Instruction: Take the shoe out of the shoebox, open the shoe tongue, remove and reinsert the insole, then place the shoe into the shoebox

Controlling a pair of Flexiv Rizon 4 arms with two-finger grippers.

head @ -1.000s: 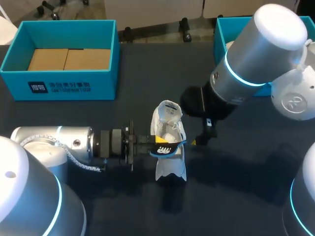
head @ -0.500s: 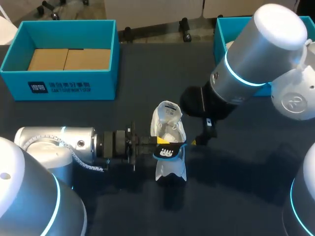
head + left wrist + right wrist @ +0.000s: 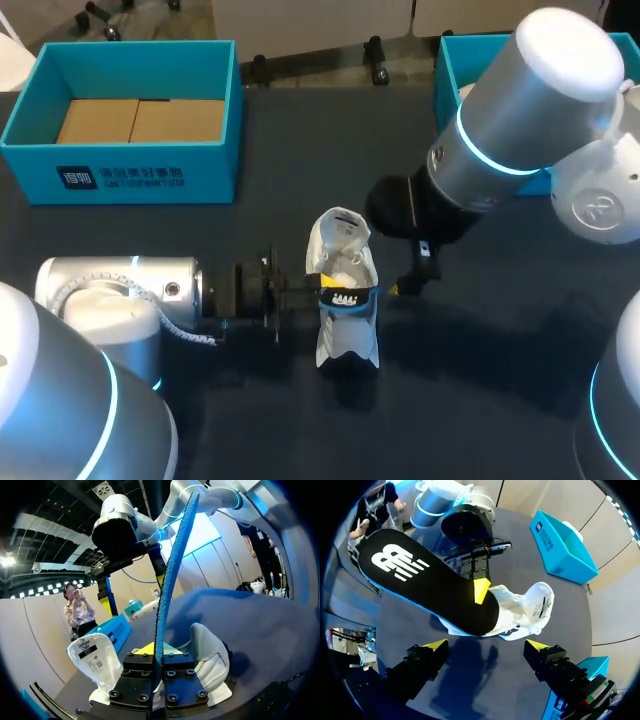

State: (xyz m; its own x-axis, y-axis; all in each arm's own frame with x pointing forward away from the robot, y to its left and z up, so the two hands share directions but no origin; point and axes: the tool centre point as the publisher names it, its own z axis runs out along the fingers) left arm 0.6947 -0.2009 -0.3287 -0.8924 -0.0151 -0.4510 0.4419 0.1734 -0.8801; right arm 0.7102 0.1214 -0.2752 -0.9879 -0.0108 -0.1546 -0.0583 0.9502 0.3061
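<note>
shoe [image 3: 347, 348]: 1 | insole [image 3: 346, 298]: 1 | shoeboxes [image 3: 150, 172] [image 3: 449, 72]: 2 | arms [image 3: 120, 288] [image 3: 510, 130]: 2

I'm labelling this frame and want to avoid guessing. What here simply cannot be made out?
- Head view: the inside of the right shoebox, mostly hidden by the right arm and cut off by the edge.
- Head view: the opening of the shoe, covered by the insole held in the left gripper.
- Head view: the right gripper, mostly under its own arm.
- Left wrist view: the insole's face, seen only edge-on.
</note>
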